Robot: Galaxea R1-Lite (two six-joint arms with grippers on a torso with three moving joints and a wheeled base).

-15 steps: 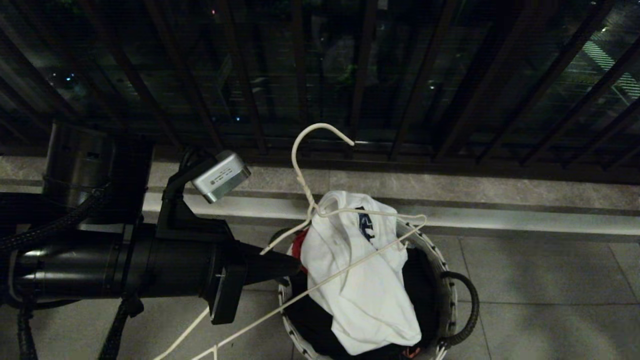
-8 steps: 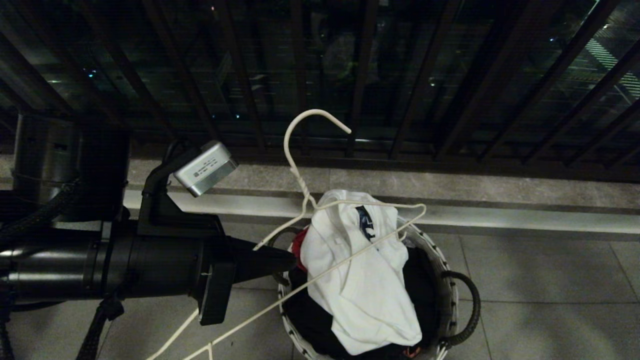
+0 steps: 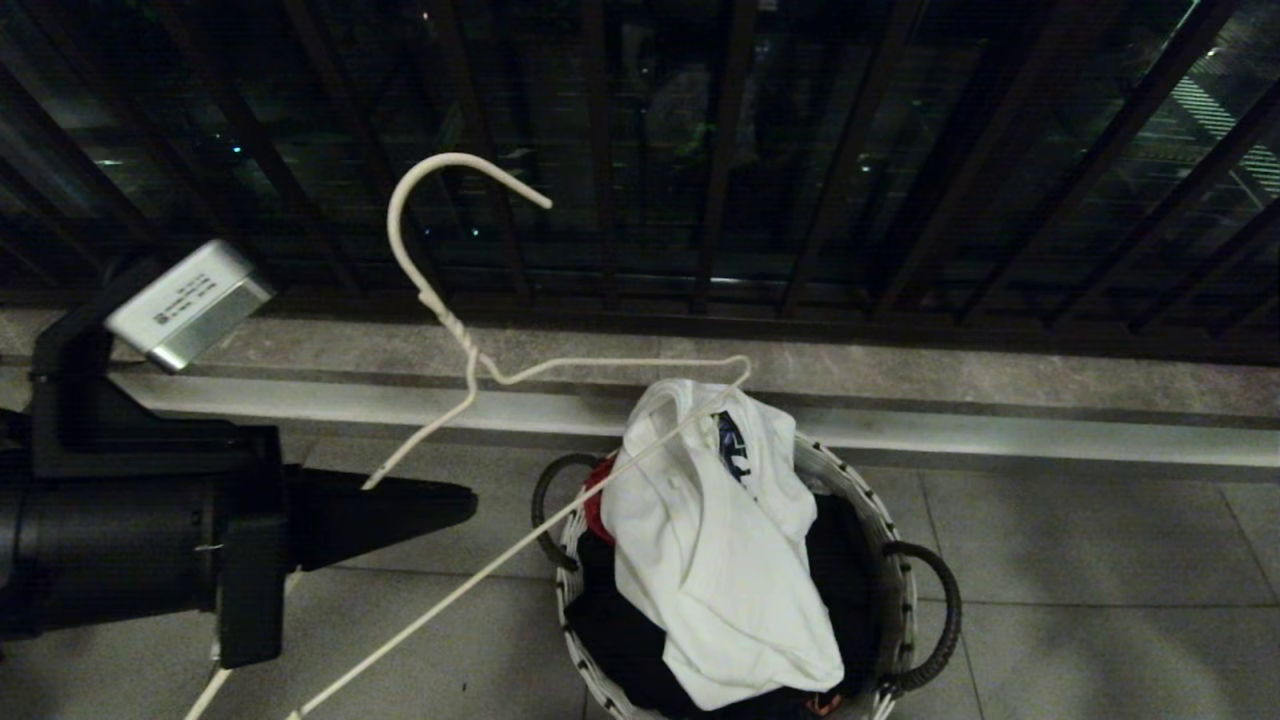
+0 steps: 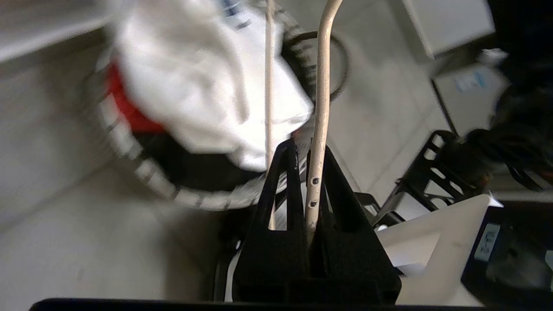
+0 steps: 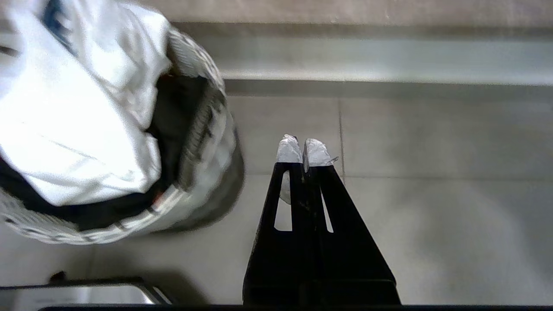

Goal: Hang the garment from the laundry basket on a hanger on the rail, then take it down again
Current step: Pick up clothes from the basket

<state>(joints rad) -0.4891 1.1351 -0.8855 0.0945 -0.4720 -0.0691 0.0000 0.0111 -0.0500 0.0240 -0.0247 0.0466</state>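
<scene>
Head view: left fingers [image 3: 455, 497], clamped on hanger [image 3: 470, 350], now farther left of basket [image 3: 880, 520].

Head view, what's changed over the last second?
The left tool, shut on the hanger, has drawn back to the left, pulling the hanger left and up, its far shoulder now just at the garment. The garment and laundry basket stayed put; the right tool remains shut and empty.
</scene>
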